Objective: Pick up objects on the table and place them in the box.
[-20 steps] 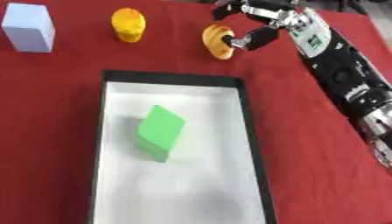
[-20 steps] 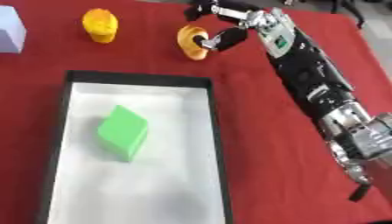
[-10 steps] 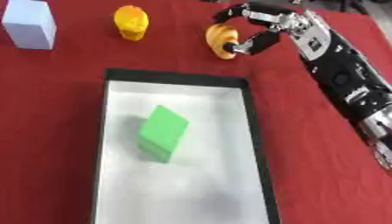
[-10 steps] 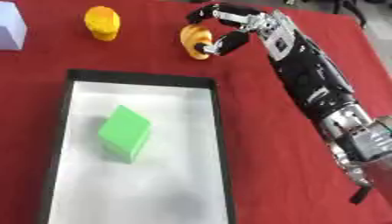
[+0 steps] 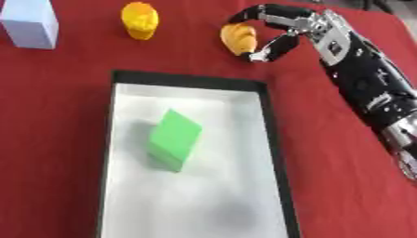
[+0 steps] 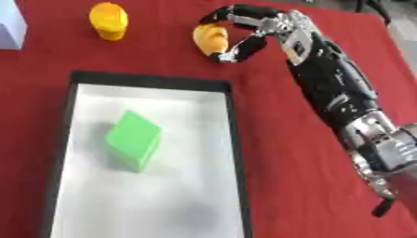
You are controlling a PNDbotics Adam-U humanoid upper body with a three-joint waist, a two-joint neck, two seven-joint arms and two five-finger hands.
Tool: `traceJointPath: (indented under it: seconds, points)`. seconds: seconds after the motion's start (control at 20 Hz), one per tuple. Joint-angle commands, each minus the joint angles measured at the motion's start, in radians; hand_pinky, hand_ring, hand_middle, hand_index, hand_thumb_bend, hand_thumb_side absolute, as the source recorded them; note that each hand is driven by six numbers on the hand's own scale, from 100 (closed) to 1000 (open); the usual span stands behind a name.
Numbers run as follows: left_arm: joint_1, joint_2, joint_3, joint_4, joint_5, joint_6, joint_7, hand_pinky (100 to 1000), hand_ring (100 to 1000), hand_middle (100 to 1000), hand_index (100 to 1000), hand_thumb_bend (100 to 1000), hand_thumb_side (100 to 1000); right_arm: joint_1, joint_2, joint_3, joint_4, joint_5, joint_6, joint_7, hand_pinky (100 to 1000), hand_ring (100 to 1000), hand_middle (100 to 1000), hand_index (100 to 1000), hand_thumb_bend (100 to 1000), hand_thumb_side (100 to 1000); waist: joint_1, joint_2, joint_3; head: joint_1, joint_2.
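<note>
An orange rounded object [image 5: 238,38] stands on the red cloth just beyond the box's far right corner. My right hand [image 5: 306,28] comes in from the right; its fingers arch over the object's top and far side, and the thumb curls in at its lower right edge. The object still rests on the cloth. The black-rimmed box [image 5: 270,139] has a white floor, and a green block [image 5: 173,139] lies tilted in it. A yellow rounded object [image 5: 140,19] and a pale blue block [image 5: 31,23] stand at the far left. My left hand is out of sight.
My right forearm [image 5: 371,88] slants across the cloth along the box's right side. Red cloth [image 5: 49,139] covers the table on both sides of the box.
The right hand's fingers and thumb have curled closer round the orange object. The whole picture shifted slightly, so the camera moved; the objects kept their places.
</note>
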Motion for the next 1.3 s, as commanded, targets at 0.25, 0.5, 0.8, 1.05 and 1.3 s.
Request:
traceJointPath:
  seconds: [0.25,0.5,0.8,1.05,1.3]
  points:
    - [0.0,0.014,0.005,-0.013,-0.009,0.001,-0.001,830,776,713,790,100,754,-0.002,-0.039,-0.004,0.008,0.02,-0.012,0.017,871,774,803,932,367,230,-0.005,0.001,0.003,-0.006,-0.011]
    - [0.002,0.013,0.004,-0.014,-0.014,0.002,0.0,830,776,713,790,100,755,0.015,-0.048,-0.001,-0.006,-0.034,0.011,0.006,857,736,754,887,279,249,-0.005,0.005,0.005,-0.005,-0.012]
    - [0.006,0.012,0.003,-0.014,-0.019,0.003,-0.001,832,776,713,790,100,755,0.02,-0.053,0.007,-0.025,-0.097,0.036,0.008,852,718,728,855,167,245,-0.004,0.004,0.001,-0.003,-0.002]
    - [0.013,0.013,0.003,-0.013,-0.021,0.002,-0.002,833,775,714,790,100,753,0.022,-0.057,0.013,-0.039,-0.13,0.05,0.025,849,708,700,831,124,247,-0.001,-0.004,-0.005,-0.001,0.007]
    - [0.019,0.016,0.002,-0.011,-0.018,0.001,-0.001,834,775,714,791,100,748,0.019,-0.064,0.015,-0.062,-0.175,0.055,0.019,858,712,693,825,100,225,0.004,-0.018,-0.014,-0.001,0.018]
